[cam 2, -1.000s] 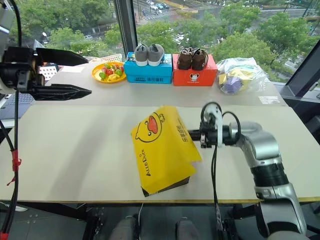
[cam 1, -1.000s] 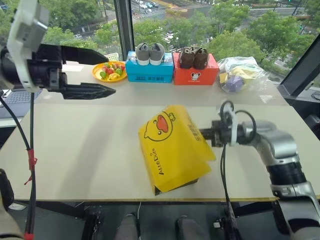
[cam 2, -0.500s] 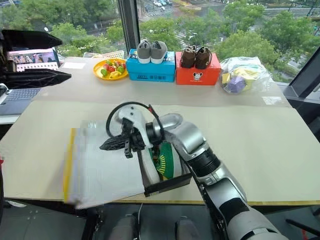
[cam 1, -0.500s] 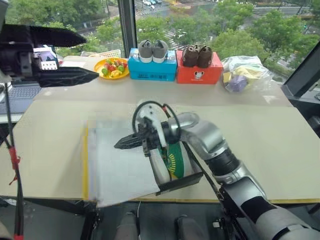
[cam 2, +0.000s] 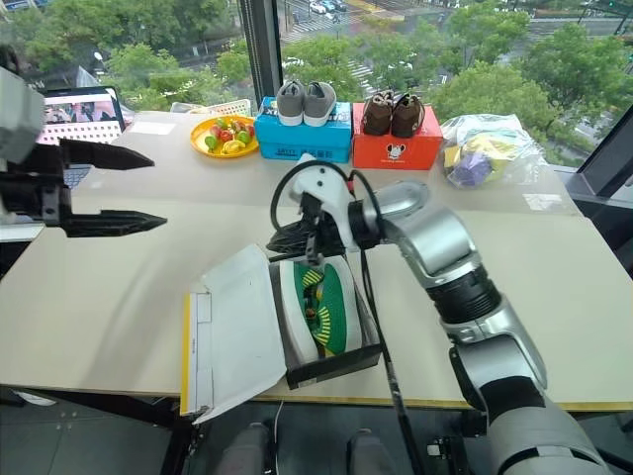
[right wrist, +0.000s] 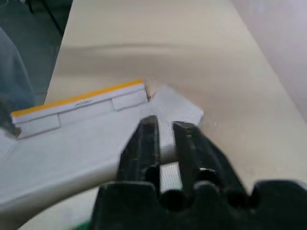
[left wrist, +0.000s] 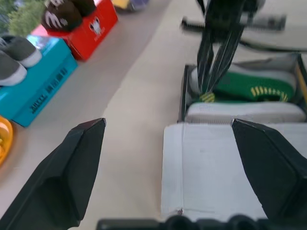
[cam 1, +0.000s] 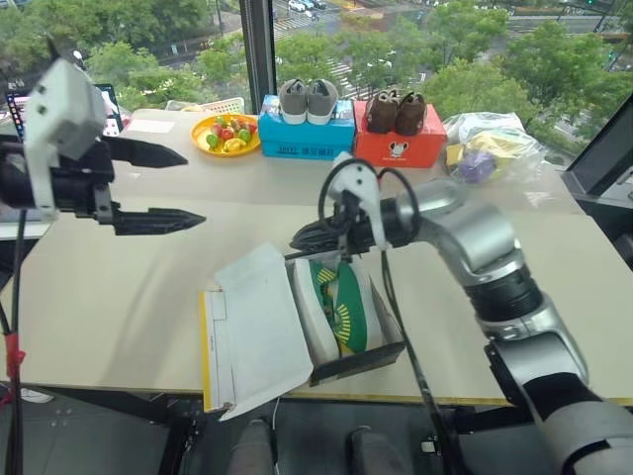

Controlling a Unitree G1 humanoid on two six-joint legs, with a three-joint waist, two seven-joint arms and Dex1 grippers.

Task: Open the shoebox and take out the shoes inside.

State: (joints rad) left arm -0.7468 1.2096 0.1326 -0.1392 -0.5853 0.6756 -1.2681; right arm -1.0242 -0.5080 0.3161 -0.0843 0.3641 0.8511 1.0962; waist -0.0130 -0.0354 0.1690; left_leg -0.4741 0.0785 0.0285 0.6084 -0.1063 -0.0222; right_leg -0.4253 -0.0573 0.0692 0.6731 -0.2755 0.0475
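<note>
Shoebox (cam 1: 362, 360) sits open on the table (cam 1: 119, 297), right under my right pincer (cam 1: 302, 237) and lower and to the right of my left pincer (cam 1: 195, 186). Its long axis runs from the near table edge away toward the window, turned slightly. The lid (cam 1: 259, 327) has dropped off the long side nearer my left pincer and lies flat, white inside up, a yellow strip along its outer edge. The walls are dark. The shoes (cam 1: 345, 297) lie in it along that same axis: green uppers with yellow stripes, white soles. Which end holds the toes I cannot tell. My left pincer hangs well apart from the box with its fingers spread wide, holding nothing. Far beyond both pincers, the blue box (cam 1: 297, 137) has print on its front that I cannot read, and the red box (cam 1: 396, 146) bears a small cartoon face.

From my left wrist, between my spread fingers (left wrist: 72, 167), the white lid lies nearest, then the box's dark wall (left wrist: 184, 96), with the green shoes running across my line of sight. The blue box's print (left wrist: 45, 88) is too blurred to read there too.

From my right wrist, my two fingers (right wrist: 144, 143) stand a narrow gap apart with nothing between them. The lid lies straight beyond the tips, its yellow edge (right wrist: 76, 98) farthest from them.
</note>
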